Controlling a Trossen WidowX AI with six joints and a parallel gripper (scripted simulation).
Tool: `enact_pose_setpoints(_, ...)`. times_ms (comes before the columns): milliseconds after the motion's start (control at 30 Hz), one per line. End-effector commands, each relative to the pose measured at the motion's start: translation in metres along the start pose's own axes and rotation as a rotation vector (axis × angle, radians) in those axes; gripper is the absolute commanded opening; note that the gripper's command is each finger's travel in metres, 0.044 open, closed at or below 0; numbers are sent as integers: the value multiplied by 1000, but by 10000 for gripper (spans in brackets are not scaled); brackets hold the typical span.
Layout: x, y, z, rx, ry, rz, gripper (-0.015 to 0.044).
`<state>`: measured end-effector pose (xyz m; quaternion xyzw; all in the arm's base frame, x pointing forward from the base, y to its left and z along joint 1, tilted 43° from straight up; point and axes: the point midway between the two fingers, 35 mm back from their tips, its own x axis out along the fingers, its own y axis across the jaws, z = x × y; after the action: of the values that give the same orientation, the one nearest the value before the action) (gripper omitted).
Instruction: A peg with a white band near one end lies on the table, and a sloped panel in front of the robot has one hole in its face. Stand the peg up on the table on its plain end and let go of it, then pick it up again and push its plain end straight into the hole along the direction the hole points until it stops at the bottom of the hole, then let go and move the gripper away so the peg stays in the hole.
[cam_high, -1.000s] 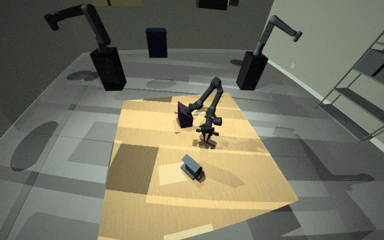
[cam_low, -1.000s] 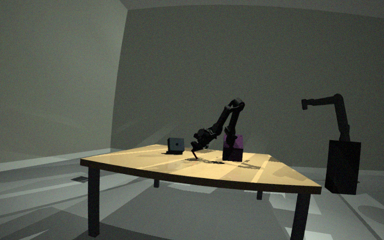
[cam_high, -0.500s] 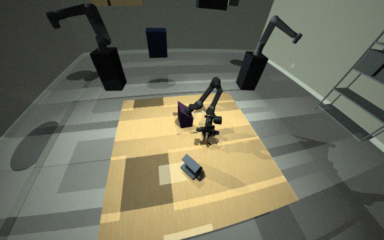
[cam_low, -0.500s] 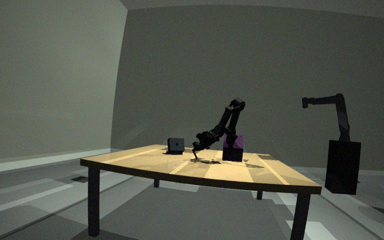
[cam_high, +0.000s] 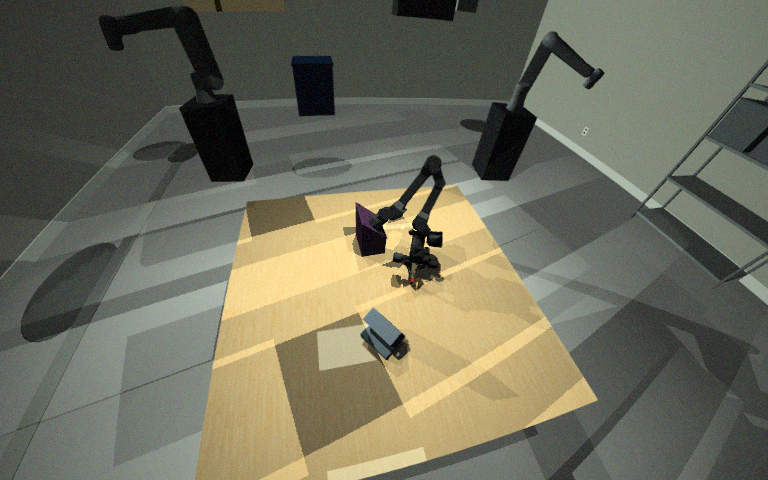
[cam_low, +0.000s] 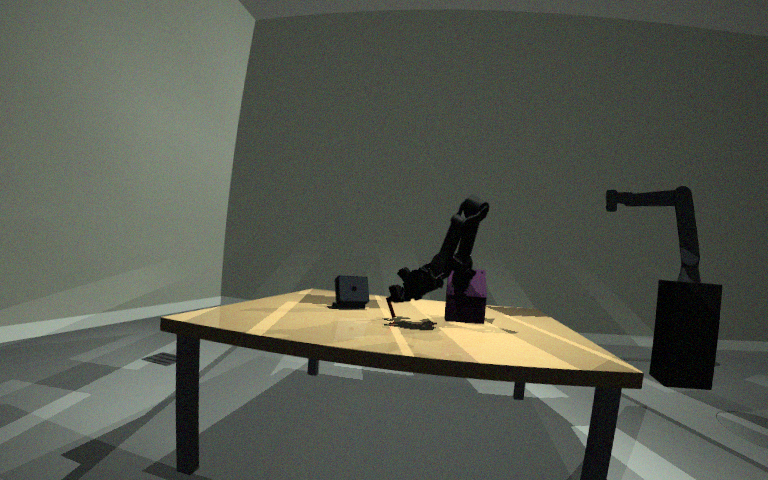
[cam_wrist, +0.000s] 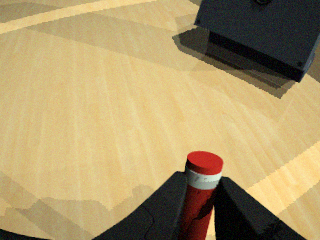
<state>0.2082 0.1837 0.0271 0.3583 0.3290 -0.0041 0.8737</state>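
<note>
The red peg (cam_high: 412, 280) (cam_low: 391, 309) (cam_wrist: 196, 214) has its white band near the upper end. My gripper (cam_high: 412, 277) (cam_low: 389, 299) (cam_wrist: 200, 183) is shut on the peg just below that band. The peg is nearly upright, leaning slightly in the exterior view, with its plain end down at or just above the table (cam_high: 271, 294) (cam_low: 271, 333) (cam_wrist: 100, 115). Whether that end touches is too small to tell. The blue-grey sloped panel (cam_high: 386, 327) (cam_low: 343, 286) (cam_wrist: 250, 30) stands apart from the gripper; its dark hole (cam_low: 354, 288) (cam_wrist: 262, 1) is empty.
A purple block (cam_high: 365, 232) (cam_low: 465, 308) stands close beside the arm's base, behind the gripper. Two other arms stand on black pedestals (cam_high: 218, 141) (cam_high: 502, 144) off the table. Patches of light and shadow cross the table top.
</note>
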Motion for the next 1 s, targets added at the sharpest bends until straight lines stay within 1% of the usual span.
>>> enact_pose_setpoints(0, -2, -3, -1, -1, -33, -8, 51)
enact_pose_setpoints(967, -17, -4, -13, -1, -284, -10, 51)
